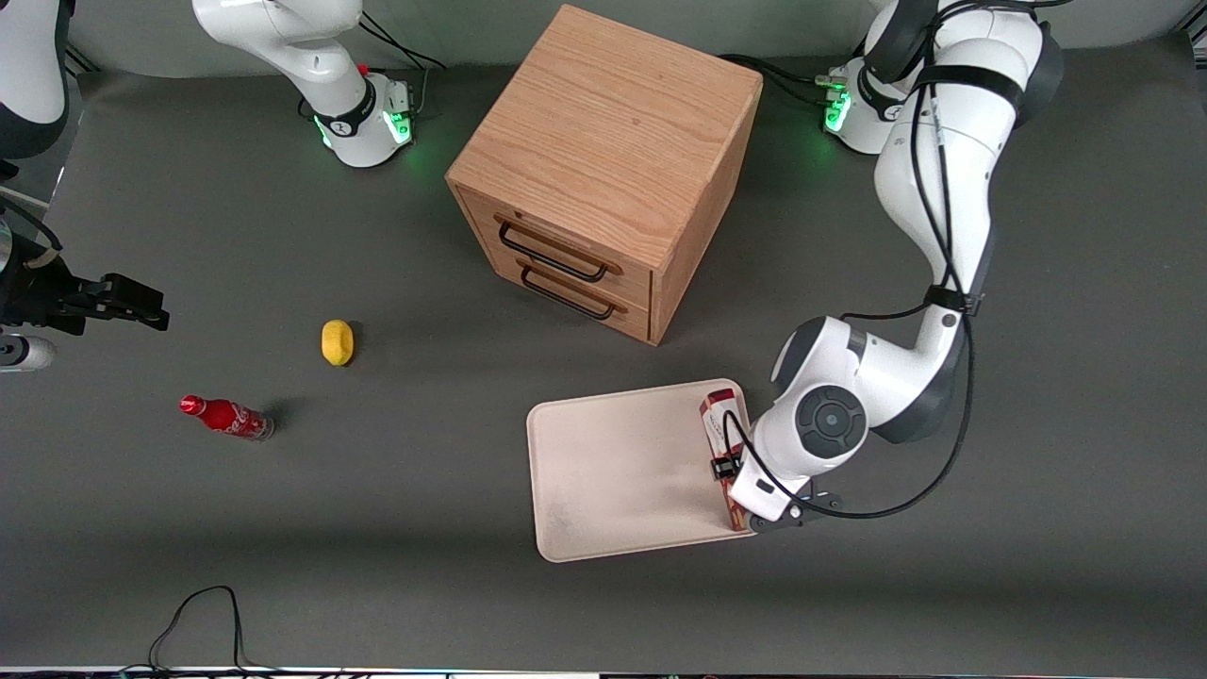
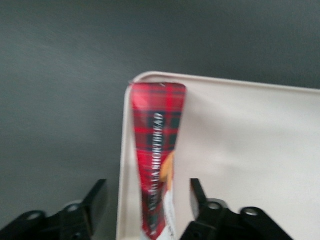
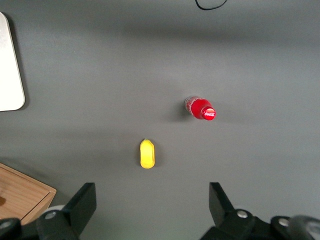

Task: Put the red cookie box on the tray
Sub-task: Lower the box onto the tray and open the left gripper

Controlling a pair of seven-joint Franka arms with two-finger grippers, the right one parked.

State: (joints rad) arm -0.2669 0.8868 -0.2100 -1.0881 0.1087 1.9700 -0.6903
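Left wrist view: gripper [image 2: 148,200] fingers [image 2: 96,199] spread apart, one each side of the red cookie box [image 2: 157,150], neither touching it | box lies on the tray [image 2: 250,150] along its rim at the working arm's end | front view: tray [image 1: 613,471] nearer the camera than the wooden drawer cabinet [image 1: 603,160]

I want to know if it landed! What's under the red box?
The tray is under the box, along its edge by the rim. The gripper is open, fingers apart on either side. The arm covers the box's near end, so its underside is unseen.
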